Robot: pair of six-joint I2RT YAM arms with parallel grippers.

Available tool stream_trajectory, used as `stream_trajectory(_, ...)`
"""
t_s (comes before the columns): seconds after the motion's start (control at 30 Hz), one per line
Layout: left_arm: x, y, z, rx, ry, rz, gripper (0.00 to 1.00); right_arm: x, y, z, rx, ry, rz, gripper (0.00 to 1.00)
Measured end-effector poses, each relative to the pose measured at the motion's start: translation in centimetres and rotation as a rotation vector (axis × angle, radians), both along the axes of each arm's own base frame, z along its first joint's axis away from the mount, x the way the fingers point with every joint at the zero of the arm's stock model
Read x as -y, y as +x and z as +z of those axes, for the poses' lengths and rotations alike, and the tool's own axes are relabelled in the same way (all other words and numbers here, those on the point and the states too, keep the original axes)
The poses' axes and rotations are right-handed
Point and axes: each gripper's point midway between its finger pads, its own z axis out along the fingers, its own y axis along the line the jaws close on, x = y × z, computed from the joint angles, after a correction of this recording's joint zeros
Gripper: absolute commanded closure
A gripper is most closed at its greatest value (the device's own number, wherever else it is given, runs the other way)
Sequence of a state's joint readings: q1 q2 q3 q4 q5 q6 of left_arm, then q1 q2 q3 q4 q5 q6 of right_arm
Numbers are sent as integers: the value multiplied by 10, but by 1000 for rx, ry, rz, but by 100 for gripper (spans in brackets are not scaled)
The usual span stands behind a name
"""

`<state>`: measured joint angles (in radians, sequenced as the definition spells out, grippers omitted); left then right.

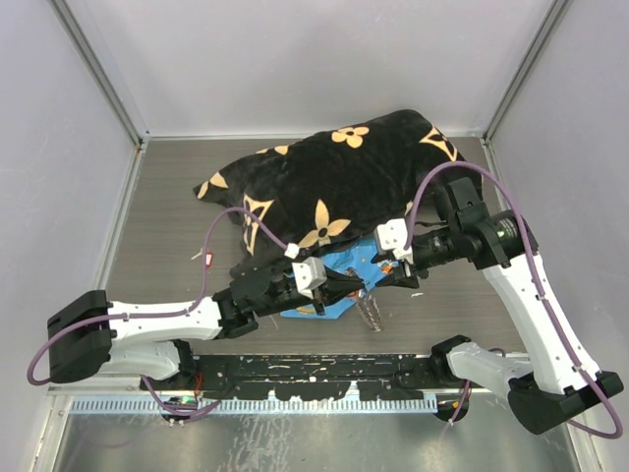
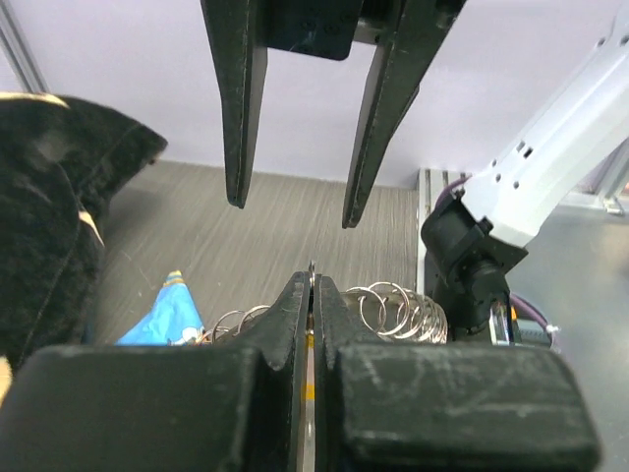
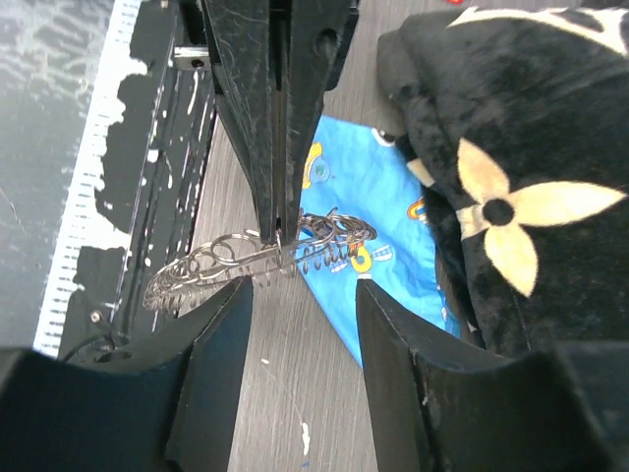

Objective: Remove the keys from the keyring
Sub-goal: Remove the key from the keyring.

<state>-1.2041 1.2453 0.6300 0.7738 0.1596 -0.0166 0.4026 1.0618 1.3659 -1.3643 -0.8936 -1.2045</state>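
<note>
- The grey table (image 1: 167,226) carries a big black plush cloth (image 1: 344,177) with tan flowers. It is soft and bulky, and not part of the job.
- A small blue patterned cloth (image 3: 364,187) lies flat beside it, under the work.
- The left claw (image 3: 280,224) is closed on the keyring and pinches one thin loop near its middle.
- The right claw (image 3: 303,287) has its jaws apart and holds nothing. It faces the left one, with the tips just short of the ring.
- The keyring (image 3: 211,265) droops on both sides of the pinch, over the blue cloth. It looks light, thin and limp like a chain. I judge it will sag and swing, and smooth metal may slip, so it is better to take hold close beside the pinch.
- The keys I cannot make out clearly. They must be tiny, so I think only a fingertip grip on a head would work.
</note>
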Motion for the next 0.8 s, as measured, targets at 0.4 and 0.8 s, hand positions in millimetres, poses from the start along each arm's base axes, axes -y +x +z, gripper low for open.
stream_trajectory(0.4,-32,-10,80,75,-364,5,100,-21,-9,65,-123,311,38,48)
stream_trajectory(0.8,-41,-19,129,112,-530,-39,100,-31,-20,110,-217,443,95,65)
